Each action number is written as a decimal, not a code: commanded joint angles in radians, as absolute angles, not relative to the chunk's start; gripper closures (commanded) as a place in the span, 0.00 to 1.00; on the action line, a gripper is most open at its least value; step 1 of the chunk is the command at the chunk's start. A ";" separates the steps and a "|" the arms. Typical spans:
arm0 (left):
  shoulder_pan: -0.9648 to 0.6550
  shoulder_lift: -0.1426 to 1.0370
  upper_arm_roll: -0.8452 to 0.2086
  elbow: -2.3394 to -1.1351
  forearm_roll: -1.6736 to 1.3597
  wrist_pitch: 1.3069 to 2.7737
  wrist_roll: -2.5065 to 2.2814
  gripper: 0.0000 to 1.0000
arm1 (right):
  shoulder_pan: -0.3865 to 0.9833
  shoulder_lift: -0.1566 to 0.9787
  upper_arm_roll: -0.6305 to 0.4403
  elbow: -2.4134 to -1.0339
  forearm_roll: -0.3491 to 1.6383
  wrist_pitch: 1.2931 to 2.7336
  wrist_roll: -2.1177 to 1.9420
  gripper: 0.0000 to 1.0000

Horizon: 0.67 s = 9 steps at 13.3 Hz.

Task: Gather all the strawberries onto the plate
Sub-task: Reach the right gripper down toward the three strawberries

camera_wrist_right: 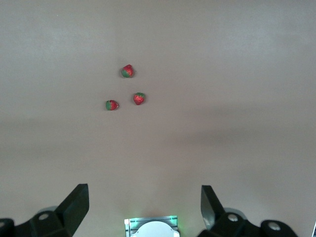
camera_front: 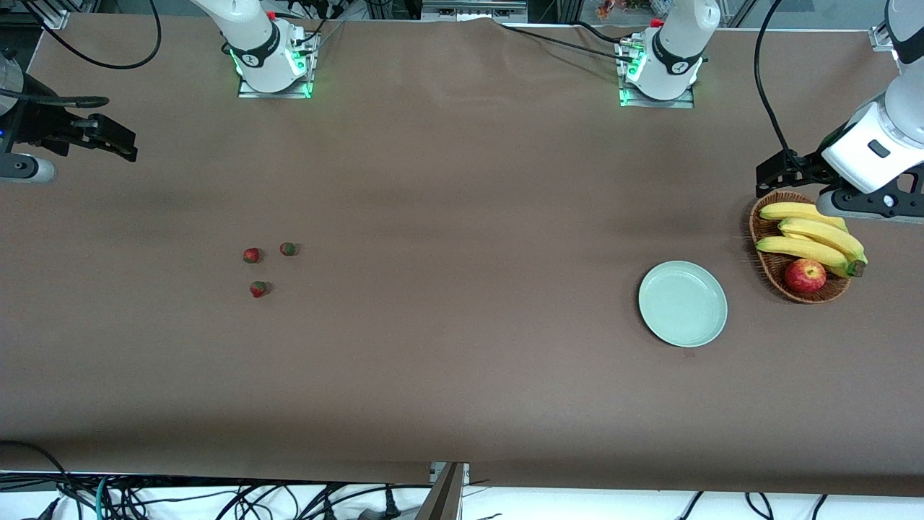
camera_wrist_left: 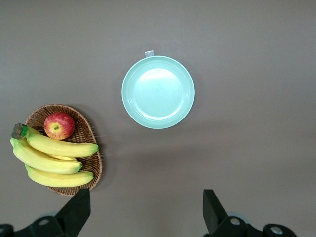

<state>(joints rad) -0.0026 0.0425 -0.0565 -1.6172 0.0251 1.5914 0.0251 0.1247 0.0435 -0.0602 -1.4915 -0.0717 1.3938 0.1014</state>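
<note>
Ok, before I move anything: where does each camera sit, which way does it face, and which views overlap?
Front view: high across the table, facing both bases; shows the strawberries, plate, basket, left gripper above the basket, right gripper at the right arm's end of the table.
Left wrist view: looks down past its open fingers at plate and basket.
Right wrist view: looks down past its open fingers at the strawberries.
Shared: each wrist view overlaps the front view only.

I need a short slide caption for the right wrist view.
Three strawberries lie close together on the brown table, below the open right tool.
</note>
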 commanded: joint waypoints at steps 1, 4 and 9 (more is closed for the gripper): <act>0.006 0.034 -0.063 -1.620 0.008 1.585 0.041 0.00 | 0.115 0.043 -0.058 -1.483 -0.055 1.381 0.083 0.00; 0.006 0.035 -0.063 -1.620 0.008 1.585 0.041 0.00 | 0.114 0.048 -0.060 -1.482 -0.054 1.382 0.084 0.00; 0.006 0.035 -0.063 -1.620 0.008 1.580 0.041 0.00 | 0.118 0.077 -0.057 -1.485 -0.046 1.423 0.104 0.00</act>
